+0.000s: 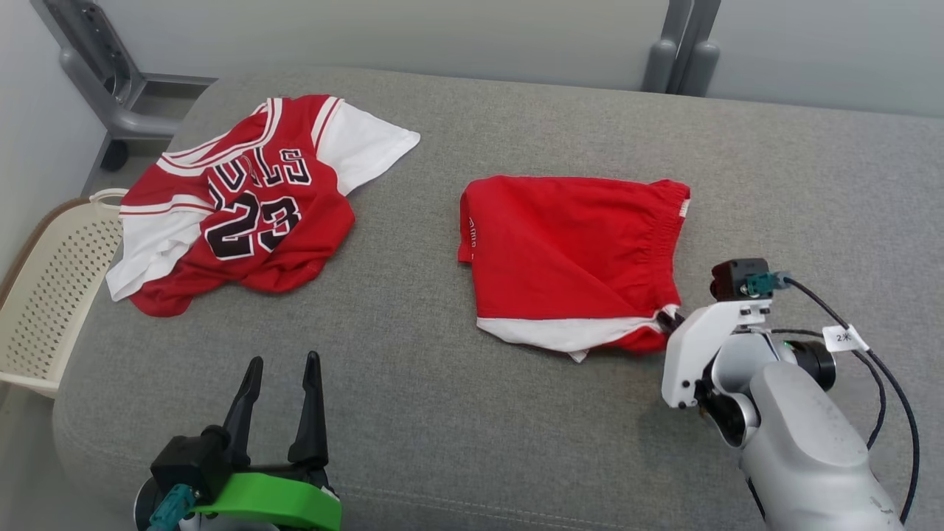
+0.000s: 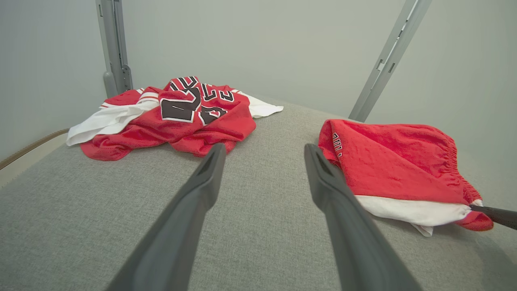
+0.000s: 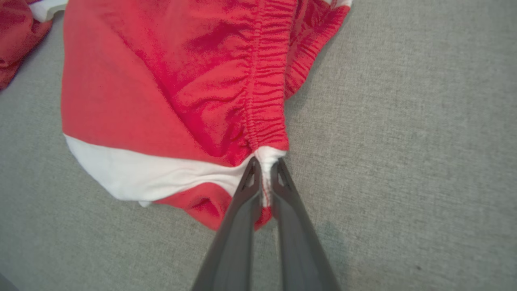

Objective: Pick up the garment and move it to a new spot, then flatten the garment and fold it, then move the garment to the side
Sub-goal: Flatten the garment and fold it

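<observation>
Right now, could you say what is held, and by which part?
The red shorts, pinched at the waistband's white corner by the right gripper; left gripper holds nothing.

Black, white-edged number 23 on the red jersey (image 1: pixel 243 214), above it creased black letters ending ULS, tiny white lettering at the edge of the red shorts (image 1: pixel 568 251) too small to read, white cable tag (image 1: pixel 845 338) starting with 2, rest unclear

Shorts (image 1: pixel 568 251) lettering illegible; basket (image 1: pixel 51 295) cropped.
</observation>
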Motion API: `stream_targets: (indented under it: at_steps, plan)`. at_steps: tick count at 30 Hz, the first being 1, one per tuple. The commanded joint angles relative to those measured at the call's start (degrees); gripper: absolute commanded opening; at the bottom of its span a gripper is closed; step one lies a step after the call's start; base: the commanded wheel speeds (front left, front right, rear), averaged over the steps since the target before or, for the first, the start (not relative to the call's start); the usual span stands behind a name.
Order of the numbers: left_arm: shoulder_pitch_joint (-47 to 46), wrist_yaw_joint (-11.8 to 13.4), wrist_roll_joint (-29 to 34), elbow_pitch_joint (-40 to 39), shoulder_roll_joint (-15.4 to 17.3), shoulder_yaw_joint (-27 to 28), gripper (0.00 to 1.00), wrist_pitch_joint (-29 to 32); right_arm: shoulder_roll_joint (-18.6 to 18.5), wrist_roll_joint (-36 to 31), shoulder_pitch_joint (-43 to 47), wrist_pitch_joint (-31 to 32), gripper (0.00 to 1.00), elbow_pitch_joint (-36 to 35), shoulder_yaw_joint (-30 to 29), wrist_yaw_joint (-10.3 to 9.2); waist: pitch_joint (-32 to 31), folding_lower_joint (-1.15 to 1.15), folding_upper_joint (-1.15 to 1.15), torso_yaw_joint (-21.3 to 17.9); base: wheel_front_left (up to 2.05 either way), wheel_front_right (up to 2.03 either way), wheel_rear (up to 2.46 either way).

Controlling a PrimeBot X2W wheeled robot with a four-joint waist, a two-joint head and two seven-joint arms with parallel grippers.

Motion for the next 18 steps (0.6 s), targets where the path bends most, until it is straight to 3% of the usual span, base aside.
stream_targets:
  at_steps: [1, 8, 12, 18]
  plan:
    - [0.20, -0.20, 0.24, 0.12, -0.07, 0.35, 1.00, -0.05, -0.71, 0.72, -1.80, -0.90, 0.00, -1.77, 0.15, -0.01, -0.91, 0.00, 0.00, -0.46, 0.00, 0.00, 0.00]
    - [1.27, -0.64, 0.35, 0.47, -0.26, 0.47, 1.00, -0.05, -5.28, -1.75, -3.38, -1.67, 0.00, -7.71, -2.74, -0.02, -2.82, 0.00, 0.00, -1.51, 0.00, 0.00, 0.00]
    - [1.70, -0.97, 0.61, 0.69, -0.39, 0.07, 1.00, -0.05, -7.65, -5.63, -2.30, -0.87, 0.00, -10.31, -9.32, -0.02, -3.48, 0.00, 0.00, -1.93, 0.00, 0.00, 0.00]
    - [1.86, -1.42, 0.99, 1.00, -0.32, -0.54, 1.00, -0.05, -8.24, -12.30, 0.22, -0.12, 0.00, -12.46, -20.86, -0.02, -3.78, 0.00, 0.00, -2.37, 0.00, 0.00, 0.00]
